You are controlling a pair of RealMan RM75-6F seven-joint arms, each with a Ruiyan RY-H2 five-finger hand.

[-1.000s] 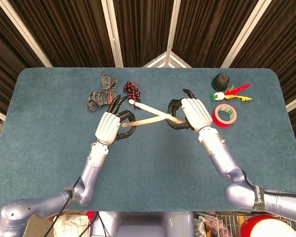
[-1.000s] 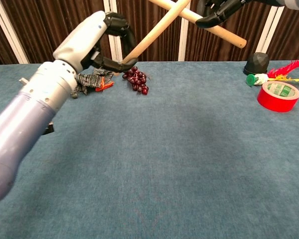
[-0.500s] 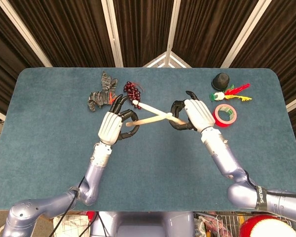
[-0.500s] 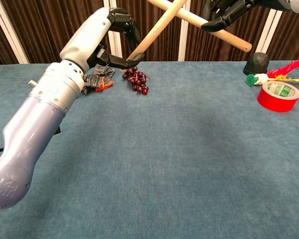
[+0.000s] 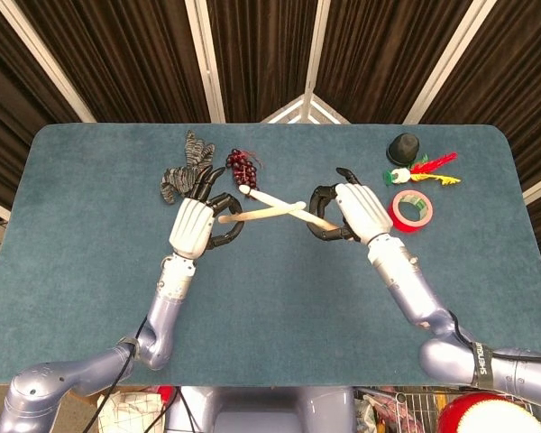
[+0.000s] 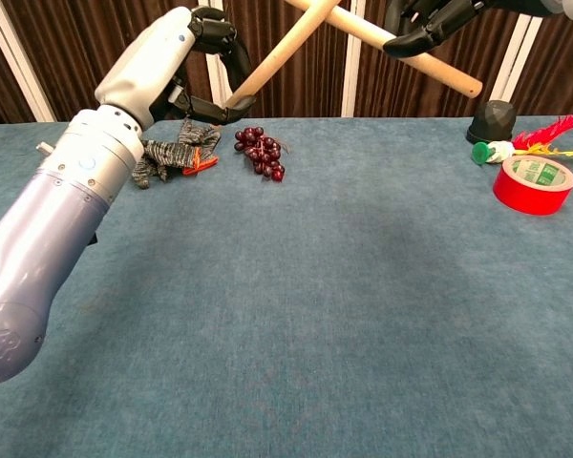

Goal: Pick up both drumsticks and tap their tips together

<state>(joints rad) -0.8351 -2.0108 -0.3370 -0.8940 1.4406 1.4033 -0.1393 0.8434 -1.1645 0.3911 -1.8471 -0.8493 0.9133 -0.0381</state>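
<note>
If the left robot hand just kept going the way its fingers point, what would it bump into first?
In the head view the left robot hand points up-table toward the striped glove, so that would probably come first. Depth is unclear: the hand is raised with its drumstick, so it might pass above.

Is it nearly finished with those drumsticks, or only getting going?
Well along. Picking up looks done: the left hand holds one drumstick and the right hand holds the other drumstick, both lifted off the table. In hand: the sticks are crossed along their shafts, not tip to tip. Left: bringing the two tips together for the tap.
</note>
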